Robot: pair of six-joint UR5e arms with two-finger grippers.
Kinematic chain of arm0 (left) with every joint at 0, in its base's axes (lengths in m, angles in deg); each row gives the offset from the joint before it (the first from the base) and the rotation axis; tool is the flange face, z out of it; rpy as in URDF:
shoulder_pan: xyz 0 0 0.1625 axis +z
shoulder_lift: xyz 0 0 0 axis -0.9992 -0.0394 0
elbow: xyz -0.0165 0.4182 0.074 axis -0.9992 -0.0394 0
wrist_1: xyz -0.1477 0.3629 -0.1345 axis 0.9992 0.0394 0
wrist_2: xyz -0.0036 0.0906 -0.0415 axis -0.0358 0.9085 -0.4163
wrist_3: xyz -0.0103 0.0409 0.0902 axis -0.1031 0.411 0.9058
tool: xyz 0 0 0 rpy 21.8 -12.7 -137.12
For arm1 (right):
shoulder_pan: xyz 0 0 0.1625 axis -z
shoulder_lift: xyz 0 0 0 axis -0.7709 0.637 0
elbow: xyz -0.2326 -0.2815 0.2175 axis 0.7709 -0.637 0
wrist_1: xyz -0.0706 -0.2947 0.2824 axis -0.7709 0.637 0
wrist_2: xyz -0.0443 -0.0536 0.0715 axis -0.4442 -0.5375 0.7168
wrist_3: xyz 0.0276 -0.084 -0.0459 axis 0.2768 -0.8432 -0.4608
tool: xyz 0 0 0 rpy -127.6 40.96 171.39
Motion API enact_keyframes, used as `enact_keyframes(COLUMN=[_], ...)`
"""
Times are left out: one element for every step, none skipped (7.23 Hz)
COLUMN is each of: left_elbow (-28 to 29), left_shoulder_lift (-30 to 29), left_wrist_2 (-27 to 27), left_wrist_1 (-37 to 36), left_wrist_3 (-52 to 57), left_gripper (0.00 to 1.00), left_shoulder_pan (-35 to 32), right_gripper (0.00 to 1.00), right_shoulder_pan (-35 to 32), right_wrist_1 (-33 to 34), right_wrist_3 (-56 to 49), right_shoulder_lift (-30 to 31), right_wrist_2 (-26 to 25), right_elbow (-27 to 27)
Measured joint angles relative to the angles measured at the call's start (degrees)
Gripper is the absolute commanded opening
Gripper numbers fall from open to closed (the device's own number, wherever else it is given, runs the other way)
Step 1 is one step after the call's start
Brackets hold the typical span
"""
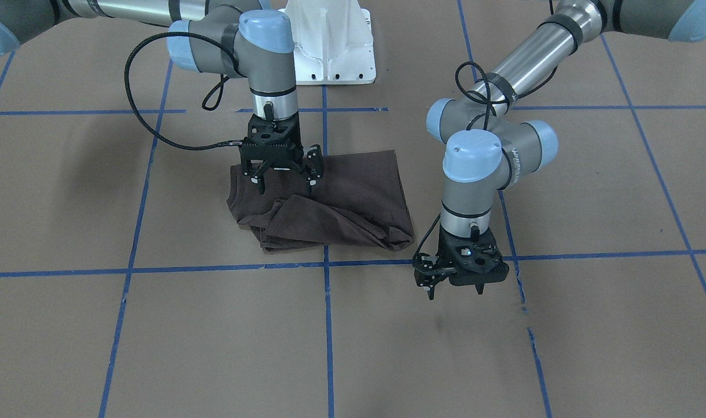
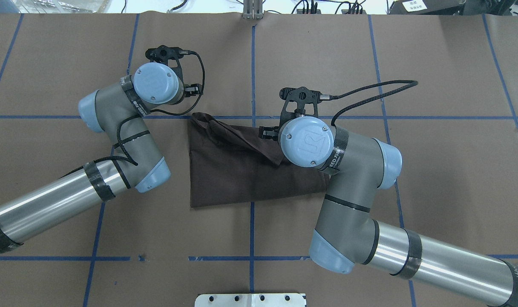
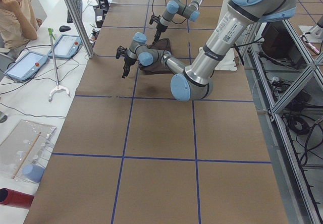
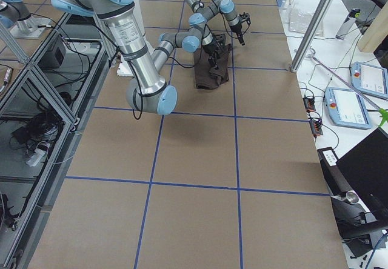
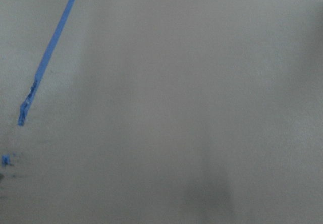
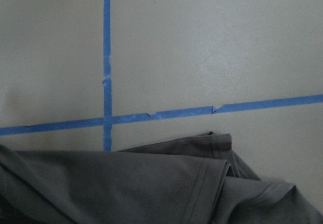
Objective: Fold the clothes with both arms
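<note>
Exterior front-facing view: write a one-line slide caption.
Right end effector open above the partly folded brown T-shirt; left end effector open beside it, over the table.

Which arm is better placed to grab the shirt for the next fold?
Right. The right end effector hangs open directly over the brown T-shirt; the left end effector is off the cloth, above bare table beside its corner.
</note>
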Motion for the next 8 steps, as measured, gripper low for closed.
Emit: enact_keyframes(left_elbow=[0.0,0.0,-0.1,-0.2,-0.3,-0.4,-0.5,-0.9], left_shoulder_lift=[0.8,1.4,1.7,1.9,2.1,2.3,2.4,2.8], left_wrist_2=[-4.4,-6.4,-7.1,-7.4,-7.5,-7.5,-7.5,-7.5], left_wrist_1=[2.0,3.1,3.5,3.6,3.7,3.7,3.7,3.7], left_wrist_3=[5.2,7.7,8.6,8.8,8.9,8.9,8.7,8.5], left_gripper=[1.00,1.00,1.00,1.00,1.00,1.00,1.00,1.00], left_shoulder_pan=[-2.5,-3.6,-4.0,-4.2,-4.3,-4.3,-4.3,-4.3], right_gripper=[1.00,1.00,0.97,0.92,0.91,0.91,0.91,0.91], right_shoulder_pan=[1.3,2.4,3.1,3.7,4.2,4.6,4.9,5.1], right_wrist_1=[0.9,2.7,4.2,5.0,5.3,5.4,5.4,5.4], right_wrist_3=[0.0,0.0,-0.1,-0.7,-1.9,-3.8,-6.3,-9.1], right_shoulder_lift=[-1.2,-3.6,-6.0,-7.9,-10.0,-11.7,-12.8,-13.2], right_wrist_2=[-1.6,-3.7,-5.8,-7.9,-9.7,-11.1,-12.1,-12.7], right_elbow=[-1.2,-3.7,-6.8,-9.9,-12.9,-15.4,-16.9,-17.6])
